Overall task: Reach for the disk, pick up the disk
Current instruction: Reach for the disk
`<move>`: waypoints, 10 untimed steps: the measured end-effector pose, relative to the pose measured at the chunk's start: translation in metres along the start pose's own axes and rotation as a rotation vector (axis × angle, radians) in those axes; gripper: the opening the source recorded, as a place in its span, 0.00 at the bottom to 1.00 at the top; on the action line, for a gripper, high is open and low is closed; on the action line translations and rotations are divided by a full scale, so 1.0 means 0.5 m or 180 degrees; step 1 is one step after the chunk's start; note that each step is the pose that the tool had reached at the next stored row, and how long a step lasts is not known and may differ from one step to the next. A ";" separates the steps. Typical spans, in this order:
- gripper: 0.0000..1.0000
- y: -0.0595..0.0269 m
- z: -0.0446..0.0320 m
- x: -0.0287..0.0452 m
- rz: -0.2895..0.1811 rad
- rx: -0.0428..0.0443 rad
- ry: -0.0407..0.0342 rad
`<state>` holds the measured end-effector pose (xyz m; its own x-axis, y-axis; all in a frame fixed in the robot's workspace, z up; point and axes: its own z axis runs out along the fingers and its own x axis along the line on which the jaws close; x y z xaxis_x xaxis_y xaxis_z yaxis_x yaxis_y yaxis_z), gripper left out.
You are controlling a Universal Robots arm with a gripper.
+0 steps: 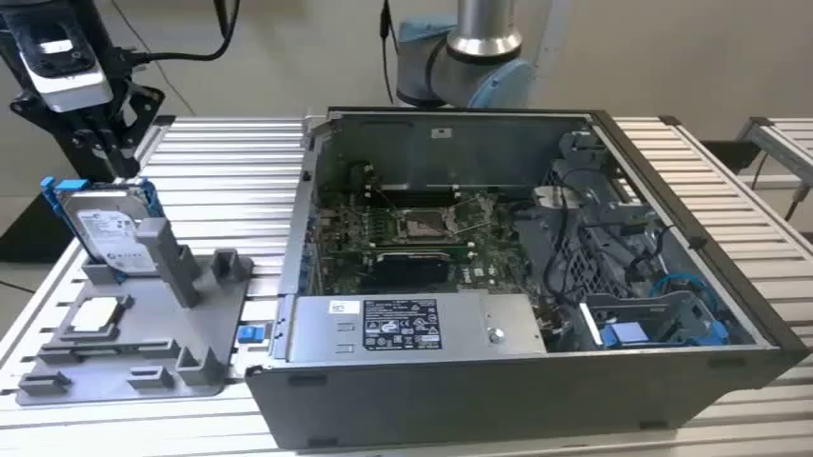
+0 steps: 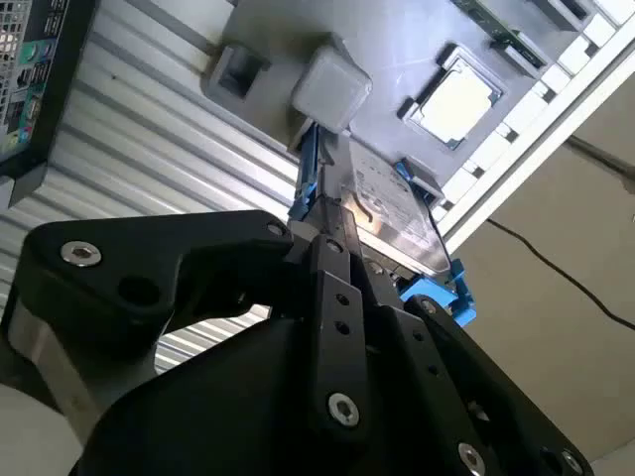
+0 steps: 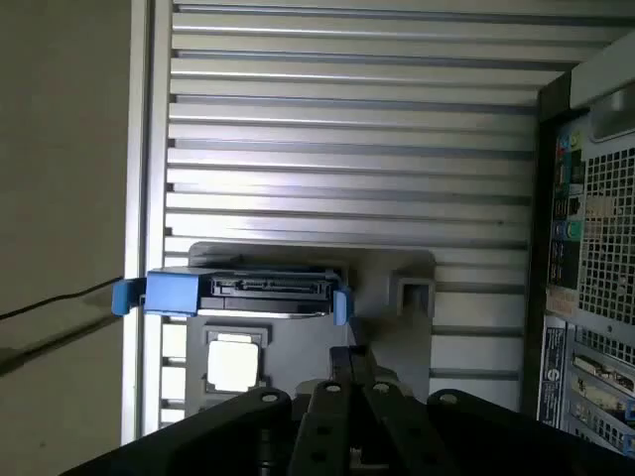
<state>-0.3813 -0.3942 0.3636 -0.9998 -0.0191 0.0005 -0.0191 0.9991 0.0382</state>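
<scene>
End effector [image 1: 117, 164], just above disk [image 1: 105, 228], seemingly apart

— The flat rectangular silver-grey hard drive [image 1: 112, 228] at the exterior view's left?
— Dull bare metal, a white paper-like label, and a glossy blue plastic bracket frame [image 1: 49, 195] at its edges.
— The grey moulded stand [image 1: 140, 354] below it?
— Smooth matt plastic.
— The ribbed silver table [image 1: 228, 181]?
— Metal with a satin sheen.
— The black gripper [image 2: 322, 233]?
— Matt, with shiny metal screw heads.
</scene>
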 end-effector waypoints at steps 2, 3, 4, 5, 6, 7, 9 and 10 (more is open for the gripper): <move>0.00 0.000 0.000 0.000 0.0000 0.0000 0.0000; 0.00 0.000 0.000 0.000 0.0000 0.0000 0.0000; 0.00 0.000 0.000 0.000 0.0000 0.0000 0.0000; 0.00 0.000 0.000 0.000 0.0000 0.0000 0.0000; 0.00 0.000 0.000 0.000 0.0000 0.0000 0.0000; 0.00 0.000 0.000 0.000 0.0000 0.0000 0.0000; 0.00 0.000 0.000 0.000 0.0000 0.0000 0.0000; 0.00 0.000 0.000 0.000 0.0000 0.0000 0.0000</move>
<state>-0.3813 -0.3942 0.3636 -0.9998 -0.0191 0.0005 -0.0191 0.9991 0.0382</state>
